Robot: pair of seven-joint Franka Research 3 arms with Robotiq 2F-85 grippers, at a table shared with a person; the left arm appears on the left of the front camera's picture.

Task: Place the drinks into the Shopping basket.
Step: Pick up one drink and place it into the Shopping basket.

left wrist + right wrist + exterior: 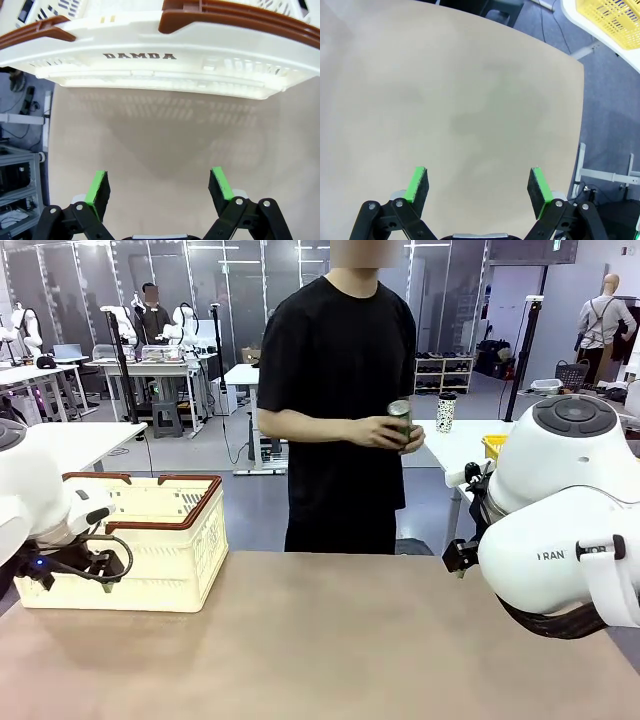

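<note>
Presently, from the front, one green can (pixel 400 418) is resting in the person's hands (pixel 381 432) at the far side; one cream, brown-rimmed Shopping basket (pixel 160 545) is standing left on the table (pixel 350 650). Left wrist: the left gripper (pixel 160 186) is gaping wide, empty, facing the basket's DAMDA wall. Right wrist: the right gripper (pixel 479 186) is gaping wide, empty, over the table, one yellow basket (pixel 612 17) lying beyond.

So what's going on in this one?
A person at the far side holds a green can in both hands, not yet handed over. The Shopping basket stands on the table at the robot's left. The left tool hangs open beside the basket's labelled wall; the right tool is open over the tabletop.
</note>
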